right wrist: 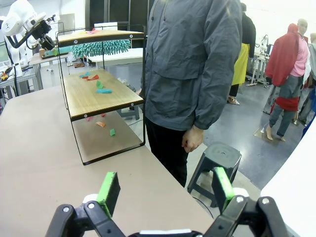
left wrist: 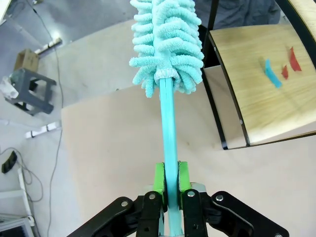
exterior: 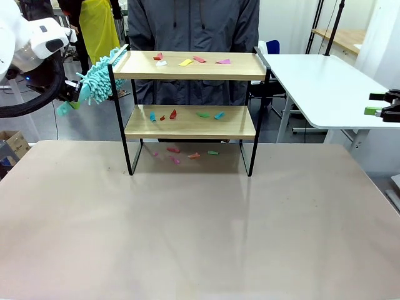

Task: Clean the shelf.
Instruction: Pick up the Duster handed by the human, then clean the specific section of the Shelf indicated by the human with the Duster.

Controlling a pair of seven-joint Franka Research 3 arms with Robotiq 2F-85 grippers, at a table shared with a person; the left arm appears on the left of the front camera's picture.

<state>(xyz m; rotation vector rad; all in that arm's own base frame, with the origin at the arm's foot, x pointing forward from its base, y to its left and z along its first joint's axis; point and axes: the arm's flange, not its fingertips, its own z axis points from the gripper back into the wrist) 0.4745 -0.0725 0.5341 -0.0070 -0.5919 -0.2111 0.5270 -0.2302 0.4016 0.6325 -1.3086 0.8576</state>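
1. Two wooden boards in a thin black frame make up the shelf [exterior: 190, 65], which stands at the middle of the table's [exterior: 187, 237] far edge, just in front of a person [exterior: 194, 25] in a grey jacket.
2. Coloured paper scraps [exterior: 187, 61] litter the top board. More lie on the lower board and on the table between the shelf's legs.
3. Left gripper [left wrist: 168, 180], out beyond the table's far left corner, has its jaws clamped tight on the teal handle of a fluffy duster [exterior: 100, 81].
4. Duster head sits at the left end of the top board, lower than the raised black end rail, which stands between it and the scraps. Whether it touches the rail cannot be told.
5. Right gripper [right wrist: 166, 186] hangs off the table's right edge, jaws spread wide and holding nothing, near a white side table [exterior: 325, 87].
6. Person's hand [right wrist: 191, 139] hangs low, clear of the shelf, and a dark stool [right wrist: 219, 158] stands on the floor alongside.
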